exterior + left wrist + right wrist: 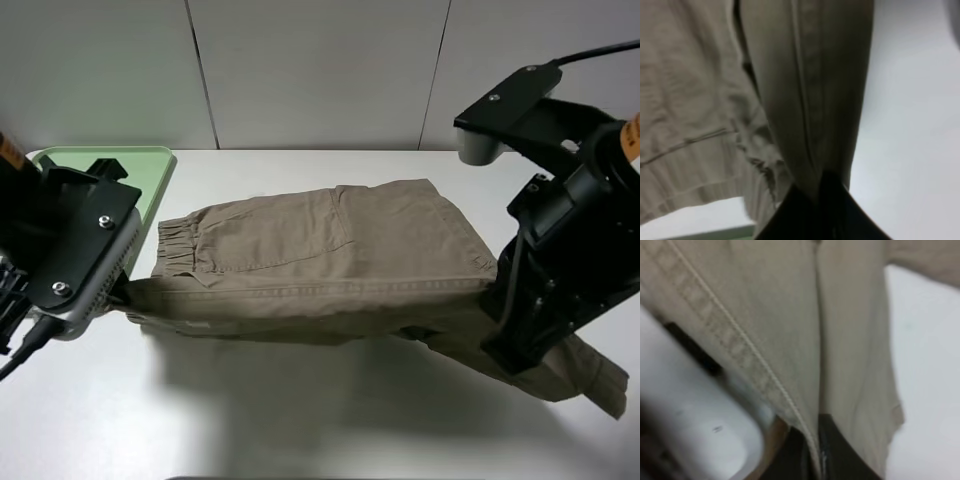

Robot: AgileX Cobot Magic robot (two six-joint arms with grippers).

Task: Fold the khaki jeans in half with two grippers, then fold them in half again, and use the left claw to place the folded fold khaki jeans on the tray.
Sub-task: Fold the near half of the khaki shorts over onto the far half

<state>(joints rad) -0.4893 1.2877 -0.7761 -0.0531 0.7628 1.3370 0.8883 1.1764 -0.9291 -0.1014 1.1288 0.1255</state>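
Khaki jeans (pixel 330 255), centre frame, near edge held raised over the counter (pixel 300 430).
Left gripper (pixel 122 292), mid-left, reaches in tilted from the frame edge, clamped tight on the waistband end; right gripper (pixel 495 298), mid-right, angles steeply down, clamped tight on the leg end. Tray (pixel 150 165) lies upper left, near the waistband.

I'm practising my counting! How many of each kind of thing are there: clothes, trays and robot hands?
Clothes: 1, the khaki jeans
Trays: 1, the green tray
Robot hands: 2, the left hand and the right hand
Total: 4
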